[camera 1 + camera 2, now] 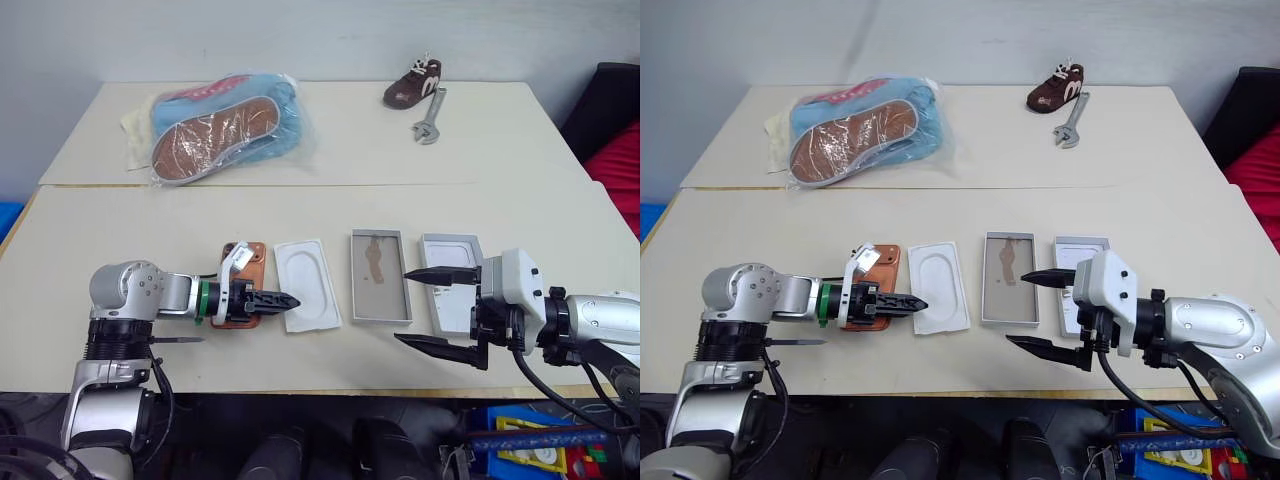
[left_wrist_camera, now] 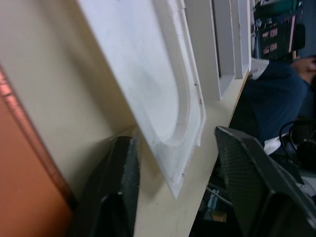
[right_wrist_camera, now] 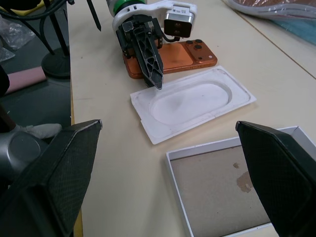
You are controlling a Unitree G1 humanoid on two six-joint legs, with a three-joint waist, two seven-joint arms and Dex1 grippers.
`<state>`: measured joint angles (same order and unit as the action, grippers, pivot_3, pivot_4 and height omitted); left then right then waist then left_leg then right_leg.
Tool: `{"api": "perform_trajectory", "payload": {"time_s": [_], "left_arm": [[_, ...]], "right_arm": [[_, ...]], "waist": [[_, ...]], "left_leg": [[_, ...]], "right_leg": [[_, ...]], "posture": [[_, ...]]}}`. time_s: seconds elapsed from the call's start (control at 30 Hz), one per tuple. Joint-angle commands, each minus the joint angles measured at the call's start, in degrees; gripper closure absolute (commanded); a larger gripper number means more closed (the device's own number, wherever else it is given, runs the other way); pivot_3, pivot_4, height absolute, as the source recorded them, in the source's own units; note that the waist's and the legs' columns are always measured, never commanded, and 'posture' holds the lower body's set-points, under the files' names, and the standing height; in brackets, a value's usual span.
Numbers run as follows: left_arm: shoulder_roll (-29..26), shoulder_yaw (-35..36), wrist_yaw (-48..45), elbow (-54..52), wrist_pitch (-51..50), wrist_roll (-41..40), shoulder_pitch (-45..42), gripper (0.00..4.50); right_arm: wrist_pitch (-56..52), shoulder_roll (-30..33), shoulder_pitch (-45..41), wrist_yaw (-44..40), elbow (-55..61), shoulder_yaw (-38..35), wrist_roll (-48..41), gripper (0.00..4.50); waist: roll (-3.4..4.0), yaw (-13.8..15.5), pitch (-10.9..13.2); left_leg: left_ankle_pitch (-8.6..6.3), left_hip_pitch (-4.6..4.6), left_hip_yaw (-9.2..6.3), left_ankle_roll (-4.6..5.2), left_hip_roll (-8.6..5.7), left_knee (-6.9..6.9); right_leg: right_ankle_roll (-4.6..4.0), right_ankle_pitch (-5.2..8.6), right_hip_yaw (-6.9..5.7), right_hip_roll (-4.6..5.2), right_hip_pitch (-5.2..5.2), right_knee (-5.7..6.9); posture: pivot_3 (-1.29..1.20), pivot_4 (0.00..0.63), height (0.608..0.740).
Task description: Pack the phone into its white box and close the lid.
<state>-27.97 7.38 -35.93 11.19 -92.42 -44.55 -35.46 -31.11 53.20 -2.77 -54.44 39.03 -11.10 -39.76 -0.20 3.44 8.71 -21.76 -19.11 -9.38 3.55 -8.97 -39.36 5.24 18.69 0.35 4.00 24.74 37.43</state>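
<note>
You are looking at two pale beige tables (image 1: 120, 240) pushed together, with a grey wall behind and a dark and red seat at the right edge of the frame. On the far table, at upper left, a bagged shoe (image 1: 222, 127) lies sole-up in clear plastic; at upper centre-right sit a small brown shoe (image 1: 413, 82) and, just beside it, a wrench (image 1: 431, 117).

Along the near table four flat things lie in a row. From the left: the phone (image 1: 243, 283), orange, lenses toward the far side; the white insert (image 1: 307, 284) with an oval recess, just beside it; the white box (image 1: 379, 275), empty, its grey floor marked with a brown smear; and the lid (image 1: 449, 282), white inside, also empty, partly behind your right arm.

The left gripper (image 3: 157, 81) reaches in from lower left above the phone, its tips at the insert's near corner. Its fingers (image 2: 116, 197) straddle that corner, half closed, with no grip evident. The right gripper (image 1: 432, 310) hovers at lower right near the box and lid, jaws spread wide and empty.
</note>
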Motion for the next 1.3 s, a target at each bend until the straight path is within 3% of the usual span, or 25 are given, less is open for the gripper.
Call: {"api": "perform_trajectory", "payload": {"time_s": [0.03,0.17,0.33,0.5,0.6,0.73,1.0,1.27,1.3], "left_arm": [[2.0,1.2,3.5,1.2,-0.1,1.4,1.0,3.47],[3.8,4.3,5.7,2.4,-0.1,0.1,0.9,4.49],[3.1,6.4,7.8,2.4,-0.1,-3.1,1.7,4.49],[-5.0,6.9,6.0,-0.5,-0.1,-10.9,4.2,4.49],[-11.7,6.6,3.6,-0.8,-0.1,-16.2,5.3,4.50],[-17.0,5.9,2.4,-0.7,-0.1,-20.2,5.9,4.50],[-16.7,5.4,5.9,-0.3,-0.1,-24.9,4.2,4.50],[-12.7,2.5,13.5,-1.8,-0.1,-35.2,2.6,4.50],[-12.1,2.0,14.6,-1.7,-0.1,-35.9,2.5,4.50]], "right_arm": [[2.2,0.8,0.5,-0.9,1.5,1.5,2.9,0.00],[3.5,0.5,-0.9,-1.4,-0.5,5.0,6.5,0.00],[7.5,0.1,-4.2,-2.8,-4.7,12.4,14.2,0.00],[9.4,-5.2,-10.7,-1.2,-12.4,22.5,22.6,0.00],[10.8,-7.9,-12.7,-1.1,-17.1,26.0,26.2,0.62],[14.5,-9.5,-13.1,-3.0,-21.2,28.3,28.7,1.94],[21.6,-12.8,-12.9,-7.3,-24.5,30.4,29.9,4.46],[23.6,-13.4,-10.3,-6.6,-23.3,31.8,33.5,4.46],[23.0,-13.5,-10.1,-6.2,-23.3,31.6,33.7,4.28]], "waist": [[-0.03,0.2,-0.1],[0.11,0.1,-0.3],[0.13,-0.3,-0.3],[0.07,-1.6,-0.3],[-0.01,-2.4,-0.3],[-0.01,-2.1,-0.3],[-0.02,-2.2,-0.3],[-0.03,-2.2,-0.3],[-0.03,-2.2,-0.3]], "left_leg": [[0.00,0.01,0.00,0.00,-0.01,0.00],[0.00,0.08,0.01,0.00,-0.01,-0.01],[0.01,0.25,0.01,-0.03,0.00,0.00],[0.00,0.29,0.07,-0.05,0.04,0.09],[-0.01,0.29,0.10,-0.10,0.07,0.19],[-0.02,-0.09,0.13,-0.12,0.00,0.07],[-0.02,-0.10,0.12,-0.11,-0.09,0.08],[-0.02,-0.10,0.13,-0.11,-0.09,0.05],[-0.02,-0.10,0.12,-0.11,-0.09,0.04]], "right_leg": [[0.00,0.00,0.00,0.01,-0.02,0.00],[0.00,0.00,0.02,0.02,-0.08,0.00],[0.00,0.00,0.04,0.02,-0.18,0.08],[-0.01,0.01,0.03,0.00,-0.11,0.10],[-0.09,0.05,0.00,-0.01,0.13,0.30],[-0.12,0.06,-0.03,0.01,0.62,0.47],[-0.16,0.04,-0.05,0.08,0.63,0.46],[-0.16,0.04,-0.04,0.08,0.63,0.49],[-0.16,0.04,-0.04,0.08,0.63,0.49]], "posture": [[0.00,0.150,0.740],[0.00,0.150,0.740],[0.00,0.150,0.740],[0.00,0.150,0.740],[0.00,0.150,0.740],[0.00,0.150,0.740],[0.00,0.150,0.740],[0.00,0.150,0.740],[0.00,0.150,0.740]]}}
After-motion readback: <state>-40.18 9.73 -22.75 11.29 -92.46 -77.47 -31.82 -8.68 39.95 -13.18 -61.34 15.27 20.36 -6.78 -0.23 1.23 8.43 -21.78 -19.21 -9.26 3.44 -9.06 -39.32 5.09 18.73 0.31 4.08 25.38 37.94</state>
